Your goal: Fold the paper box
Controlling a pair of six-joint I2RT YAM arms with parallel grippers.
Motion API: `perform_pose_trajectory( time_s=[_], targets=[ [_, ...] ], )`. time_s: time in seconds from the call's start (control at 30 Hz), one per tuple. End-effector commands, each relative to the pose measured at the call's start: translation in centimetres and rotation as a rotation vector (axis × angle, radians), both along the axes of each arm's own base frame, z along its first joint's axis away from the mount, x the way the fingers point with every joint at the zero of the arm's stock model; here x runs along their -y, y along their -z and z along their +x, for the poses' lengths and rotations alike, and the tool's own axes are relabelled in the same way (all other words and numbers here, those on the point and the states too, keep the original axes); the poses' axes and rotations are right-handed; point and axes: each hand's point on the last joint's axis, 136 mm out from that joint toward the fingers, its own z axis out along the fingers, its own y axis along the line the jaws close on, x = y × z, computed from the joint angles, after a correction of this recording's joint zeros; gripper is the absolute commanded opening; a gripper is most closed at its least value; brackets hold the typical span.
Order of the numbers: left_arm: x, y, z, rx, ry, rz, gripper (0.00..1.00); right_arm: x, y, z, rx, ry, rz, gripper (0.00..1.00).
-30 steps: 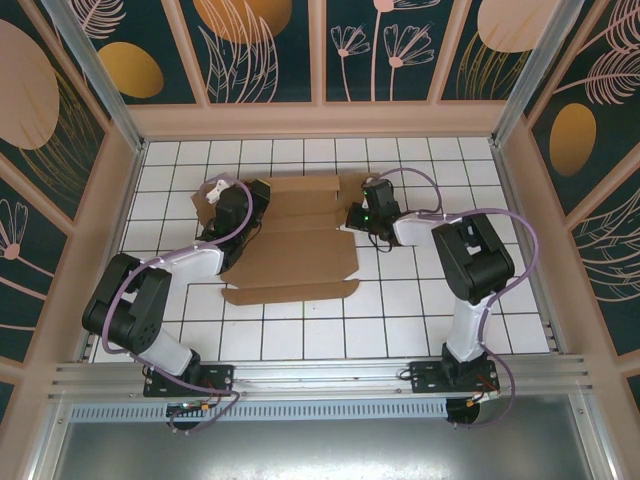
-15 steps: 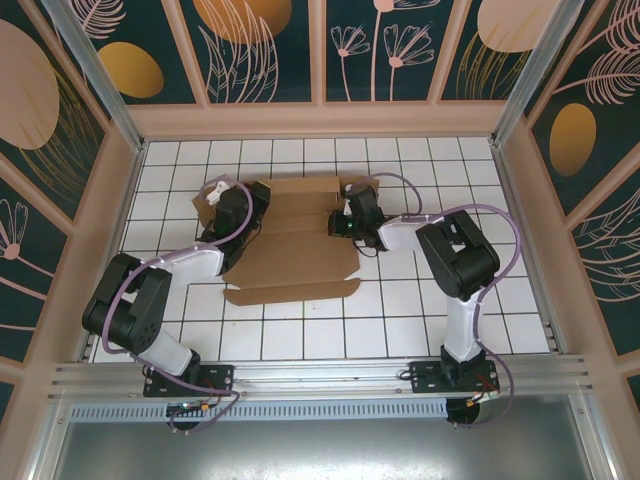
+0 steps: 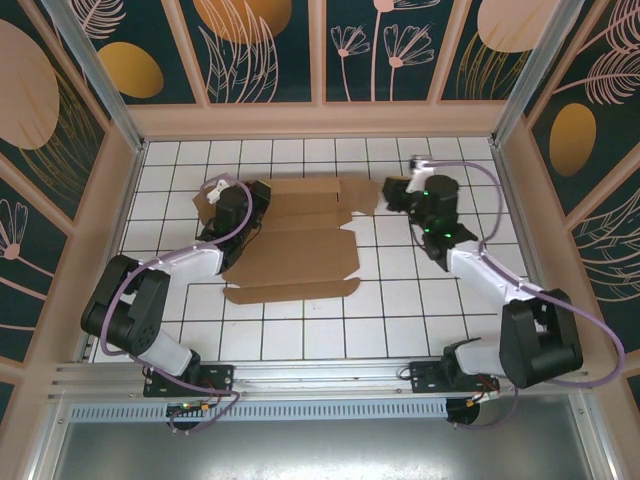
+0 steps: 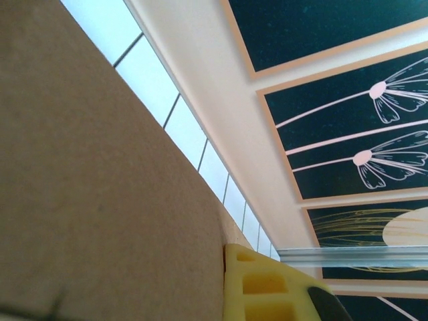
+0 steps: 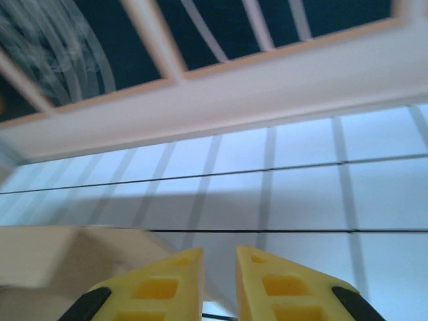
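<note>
Partly folded on glossy white-tiled worktop [image 3: 400, 310]: paper box [image 3: 295, 245], matte brown corrugated die-cut sheet with flaps. One flap clamped between left fingers [image 4: 261, 287]. Narrow gap at right fingers [image 5: 281, 287], yellow with square pockets, nothing held; blurred box edge just left of them.
</note>
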Motion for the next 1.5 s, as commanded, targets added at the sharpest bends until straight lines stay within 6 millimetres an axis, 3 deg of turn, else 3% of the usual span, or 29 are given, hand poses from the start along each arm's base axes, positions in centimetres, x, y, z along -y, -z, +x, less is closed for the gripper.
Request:
perform_pose_trajectory(
  time_s=[0.0, 0.13, 0.23, 0.3, 0.53, 0.7, 1.0, 1.2, 1.4, 1.47],
  targets=[
    [0.4, 1.2, 0.7, -0.058, 0.033, 0.05, 0.0, 1.2, 3.8, 1.9, -0.04, 0.003, -0.119, 0.23],
    [0.5, 0.4, 1.7, -0.066, 0.035, 0.028, 0.0, 1.3, 8.4, 4.7, -0.198, -0.067, -0.196, 0.27],
    [0.2, 0.1, 2.3, -0.065, 0.037, 0.005, 0.0, -0.2, 10.7, 5.6, -0.272, -0.184, -0.207, 0.27],
    [0.4, 0.1, 2.5, -0.067, 0.054, -0.008, 0.0, -1.7, 11.3, 5.7, -0.287, -0.262, -0.182, 0.26],
    [1.3, 0.8, 2.5, -0.062, 0.121, -0.053, 0.0, -8.3, 9.7, 4.0, -0.181, -0.499, -0.2, 0.3],
    [1.4, 1.1, 2.7, -0.067, 0.136, -0.08, 0.0, -11.3, 8.6, 1.9, -0.126, -0.61, -0.191, 0.37],
    [1.6, 1.0, 2.8, -0.068, 0.155, -0.099, 0.0, -13.4, 7.4, -0.4, -0.074, -0.687, -0.179, 0.46],
    [1.5, 0.8, 2.9, -0.064, 0.169, -0.109, 0.0, -14.7, 6.1, -1.6, -0.05, -0.773, -0.17, 0.46],
    [1.6, 0.8, 2.8, -0.055, 0.176, -0.106, 0.0, -14.9, 6.6, -2.0, -0.081, -0.791, -0.152, 0.48],
    [1.6, 0.6, 2.8, -0.05, 0.18, -0.106, 0.0, -14.9, 6.6, -2.0, -0.083, -0.79, -0.149, 0.54]
  ],
)
